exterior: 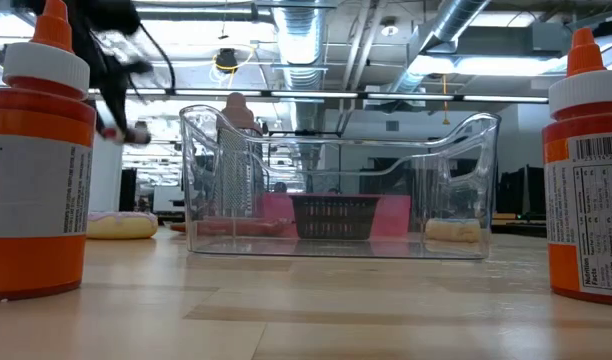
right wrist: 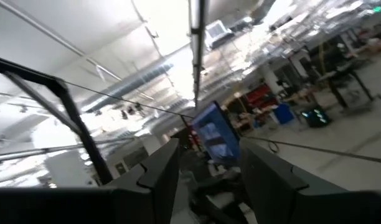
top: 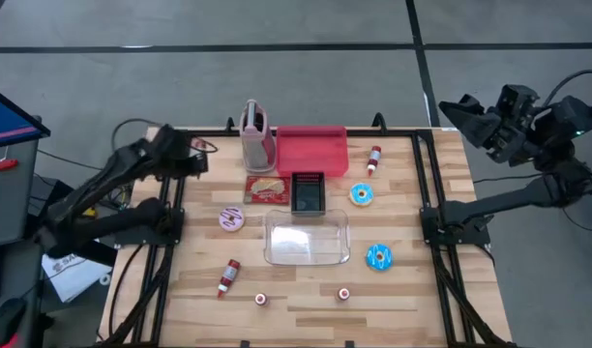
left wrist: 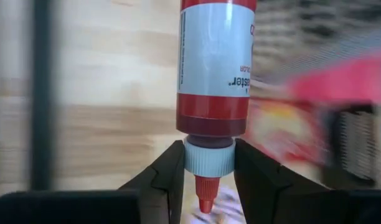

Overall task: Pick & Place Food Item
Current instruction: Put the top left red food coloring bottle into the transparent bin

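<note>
My left gripper [top: 201, 150] is above the table's far left corner, shut on a red sauce bottle [left wrist: 215, 62] with a white label and a white cap. It shows blurred at the top left of the low view [exterior: 121, 130]. A clear plastic container [top: 307, 237] stands at the table's middle, on its base. My right gripper [top: 449, 104] is raised high beyond the table's far right corner, open and empty; its wrist view [right wrist: 209, 149] shows the ceiling and the room beyond. My left gripper pinches the bottle's white cap [left wrist: 208, 163] between its two fingers [left wrist: 172, 177]. The bottle's body reaches forward past the fingertips, and its red nozzle points back toward the wrist. The bottle is lifted clear of the table.
At the back are a pink tray [top: 312, 150], a grater [top: 258, 135], a red box [top: 267, 188] and a black basket [top: 308, 193]. Three donuts [top: 231, 220] [top: 362, 194] [top: 378, 257], two lying bottles [top: 374, 159] [top: 228, 277] and two upright orange bottles [exterior: 36, 150] [exterior: 586, 160] are spread around.
</note>
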{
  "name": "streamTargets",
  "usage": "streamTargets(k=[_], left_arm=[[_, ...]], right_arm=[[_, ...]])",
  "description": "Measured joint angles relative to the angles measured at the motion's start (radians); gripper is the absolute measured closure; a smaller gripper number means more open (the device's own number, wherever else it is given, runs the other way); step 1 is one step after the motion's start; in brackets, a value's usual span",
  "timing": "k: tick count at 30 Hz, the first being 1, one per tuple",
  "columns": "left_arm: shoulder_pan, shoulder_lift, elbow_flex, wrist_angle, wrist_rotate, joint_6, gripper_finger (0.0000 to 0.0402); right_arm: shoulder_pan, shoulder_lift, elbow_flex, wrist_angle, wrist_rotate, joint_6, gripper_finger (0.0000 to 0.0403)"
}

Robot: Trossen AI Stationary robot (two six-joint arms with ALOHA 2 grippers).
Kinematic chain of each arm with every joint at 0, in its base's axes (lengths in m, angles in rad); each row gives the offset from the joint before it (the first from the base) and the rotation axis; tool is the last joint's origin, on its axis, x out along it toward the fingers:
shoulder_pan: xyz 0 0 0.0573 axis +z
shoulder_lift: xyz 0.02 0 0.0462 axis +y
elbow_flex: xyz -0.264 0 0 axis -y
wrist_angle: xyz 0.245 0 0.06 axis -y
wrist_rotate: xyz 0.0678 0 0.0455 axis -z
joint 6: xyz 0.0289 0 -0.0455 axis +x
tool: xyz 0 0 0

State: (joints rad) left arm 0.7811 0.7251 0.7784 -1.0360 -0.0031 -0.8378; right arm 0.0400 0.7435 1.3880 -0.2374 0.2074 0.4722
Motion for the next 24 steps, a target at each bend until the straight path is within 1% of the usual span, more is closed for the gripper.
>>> streamTargets(k=[3, 5, 8, 10, 14, 18, 21, 24], left_arm=[[-0.097, -0.096, 0.000, 0.031, 0.057, -0.016, 0.0295], [-0.180, -0.124, 0.000, 0.064, 0.077, -0.040, 0.0293], [-0.323, -0.124, 0.000, 0.122, 0.092, -0.059, 0.0293], [-0.432, -0.090, 0.000, 0.173, 0.093, -0.060, 0.0293], [-0.656, 0.028, 0.000, 0.309, 0.089, -0.059, 0.0293], [-0.846, 0.211, 0.010, 0.489, 0.091, -0.008, 0.0292], [-0.909, 0.374, 0.079, 0.529, 0.098, 0.071, 0.0292], [-0.928, 0.525, 0.176, 0.527, 0.070, 0.177, 0.0292]], right_arm=[[0.026, 0.003, 0.000, 0.036, 0.000, -0.014, 0.0243], [0.040, 0.004, 0.000, 0.056, 0.001, -0.024, 0.0243], [0.053, 0.004, 0.000, 0.063, 0.003, -0.025, 0.0243], [0.061, 0.004, 0.000, 0.063, 0.008, -0.026, 0.0243], [0.085, 0.012, 0.000, 0.077, 0.011, -0.011, 0.0243], [0.126, 0.029, 0.000, 0.098, 0.011, -0.011, 0.0243], [0.149, 0.031, 0.000, 0.115, 0.011, -0.010, 0.0243], [0.164, 0.032, 0.000, 0.123, 0.025, -0.008, 0.0243]])
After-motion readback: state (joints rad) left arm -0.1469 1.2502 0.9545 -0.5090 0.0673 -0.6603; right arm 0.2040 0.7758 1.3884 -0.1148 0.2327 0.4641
